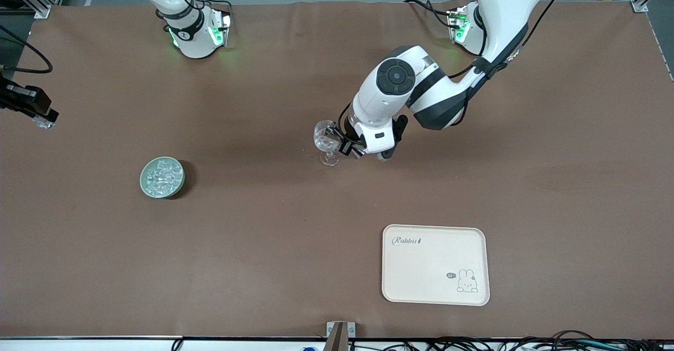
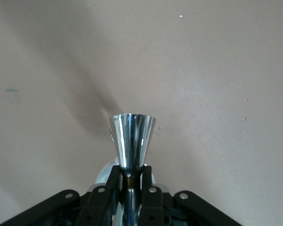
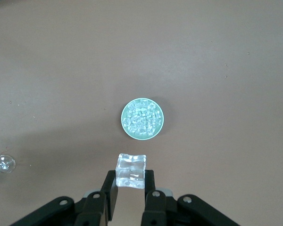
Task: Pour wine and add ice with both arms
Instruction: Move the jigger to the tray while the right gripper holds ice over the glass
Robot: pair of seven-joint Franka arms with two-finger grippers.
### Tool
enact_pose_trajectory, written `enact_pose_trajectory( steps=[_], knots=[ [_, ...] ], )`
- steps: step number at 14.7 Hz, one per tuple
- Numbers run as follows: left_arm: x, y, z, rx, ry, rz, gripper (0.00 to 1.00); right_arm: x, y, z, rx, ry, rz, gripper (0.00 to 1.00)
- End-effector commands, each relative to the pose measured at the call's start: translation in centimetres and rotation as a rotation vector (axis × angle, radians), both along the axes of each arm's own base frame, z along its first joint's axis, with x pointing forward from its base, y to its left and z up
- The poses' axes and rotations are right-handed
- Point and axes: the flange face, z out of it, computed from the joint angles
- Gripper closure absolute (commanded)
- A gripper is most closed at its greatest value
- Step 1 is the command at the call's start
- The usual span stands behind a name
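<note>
A clear stemmed wine glass (image 1: 326, 139) stands upright mid-table. My left gripper (image 1: 345, 144) is shut on a metal jigger. In the left wrist view the jigger (image 2: 132, 139) flares out shiny past the gripper (image 2: 132, 175). My right gripper (image 1: 41, 118) hangs over the right arm's end of the table, shut on one ice cube (image 1: 45, 122). The right wrist view shows that cube (image 3: 131, 170) clamped between the gripper's (image 3: 130, 178) fingertips. More ice (image 1: 162, 176) (image 3: 142, 117) heaps in a pale green bowl (image 1: 142, 179) (image 3: 122, 119). Wine is out of view.
A cream tray (image 1: 421, 267) with a rabbit drawing lies nearer the front camera than the glass, toward the left arm's end. The right wrist view also shows the wine glass (image 3: 4, 163) small and far from the bowl. Brown table (image 1: 263, 246) spreads all round.
</note>
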Motion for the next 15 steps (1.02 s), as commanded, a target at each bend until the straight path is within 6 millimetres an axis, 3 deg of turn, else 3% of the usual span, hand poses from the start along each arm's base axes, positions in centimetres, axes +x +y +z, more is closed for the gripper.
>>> enact_pose_trajectory(
  steps=[1,3,5,9,10,13,15],
  knots=[
    [0.0,0.3,1.5,-0.031,0.040,0.018,1.00,-0.8,0.2,0.3,0.003,-0.008,-0.003,0.99],
    [0.8,1.1,1.5,-0.074,0.080,0.024,1.00,-0.8,0.3,0.4,0.002,-0.011,-0.002,0.99],
    [2.3,3.2,2.6,-0.151,0.104,0.017,1.00,-0.9,0.7,0.5,0.002,-0.011,0.003,0.99],
    [5.4,8.9,3.3,-0.266,0.180,0.002,1.00,-0.8,4.3,0.9,0.003,-0.020,0.021,0.99],
    [7.0,11.4,3.0,-0.321,0.202,0.034,1.00,-0.8,6.0,0.7,0.007,-0.021,0.003,0.99],
    [9.3,15.4,2.2,-0.438,0.232,0.063,1.00,-1.2,13.9,0.8,0.021,-0.054,-0.066,0.99],
    [11.7,18.1,0.6,-0.454,0.237,0.130,1.00,-1.5,20.7,-0.4,0.038,-0.063,-0.125,0.99]
  ],
)
